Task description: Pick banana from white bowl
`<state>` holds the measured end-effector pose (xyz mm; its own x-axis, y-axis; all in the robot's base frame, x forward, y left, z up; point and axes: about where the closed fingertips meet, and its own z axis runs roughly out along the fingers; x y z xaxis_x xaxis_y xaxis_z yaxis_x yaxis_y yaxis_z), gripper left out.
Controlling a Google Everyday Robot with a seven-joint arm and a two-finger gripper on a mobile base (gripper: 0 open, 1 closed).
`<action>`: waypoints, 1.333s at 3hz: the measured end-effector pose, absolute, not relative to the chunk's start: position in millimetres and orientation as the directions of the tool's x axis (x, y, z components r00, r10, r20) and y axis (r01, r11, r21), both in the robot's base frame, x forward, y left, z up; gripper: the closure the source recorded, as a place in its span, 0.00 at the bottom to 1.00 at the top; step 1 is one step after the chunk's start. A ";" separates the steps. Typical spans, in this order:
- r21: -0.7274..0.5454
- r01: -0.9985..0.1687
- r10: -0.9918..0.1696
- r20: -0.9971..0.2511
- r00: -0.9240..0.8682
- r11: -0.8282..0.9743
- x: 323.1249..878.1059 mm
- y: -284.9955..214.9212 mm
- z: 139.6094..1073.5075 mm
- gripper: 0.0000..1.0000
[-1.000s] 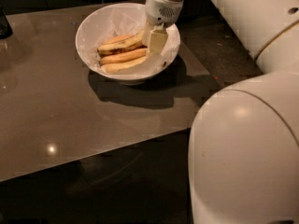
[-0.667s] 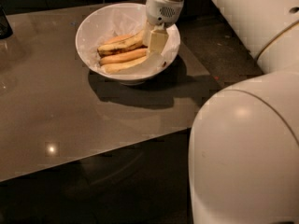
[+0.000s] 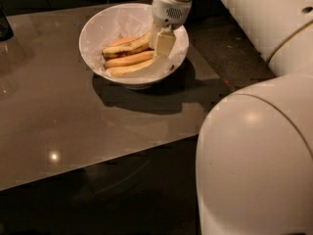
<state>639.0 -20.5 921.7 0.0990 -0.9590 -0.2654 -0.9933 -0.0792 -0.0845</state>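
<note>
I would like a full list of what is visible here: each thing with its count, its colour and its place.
white bowl: one, white, on the table, toward its far side.
banana: one, pale yellow, in the white bowl, nearest the camera.
other bananas: three, in the same bowl; an orange-tinted one in the middle, one with brown streaks behind it, and another orange-tinted one at the back.
table: one, glossy brown, under the bowl.
dark object: one, black, at the left edge of the picture; what it is cannot be told.
gripper: one, pale, down inside the white bowl at the right ends of the bananas.
arm: one, white, coming in from the upper right.
robot body: one, white and rounded, in the lower right foreground.
</note>
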 end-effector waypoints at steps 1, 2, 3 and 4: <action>-0.083 -0.993 -0.959 -0.265 0.099 -0.080 638.6 -20.7 921.5 0.45; -0.082 -0.993 -0.959 -0.264 0.099 -0.080 638.4 -20.8 921.4 0.45; -0.089 -0.990 -0.963 -0.237 0.127 -0.108 632.7 -28.9 910.8 0.30; -0.121 -0.982 -0.964 -0.206 0.170 -0.147 623.4 -40.3 913.6 0.07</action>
<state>623.4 -40.3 913.6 0.1703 -0.9637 -0.2059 -0.9816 -0.1475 -0.1215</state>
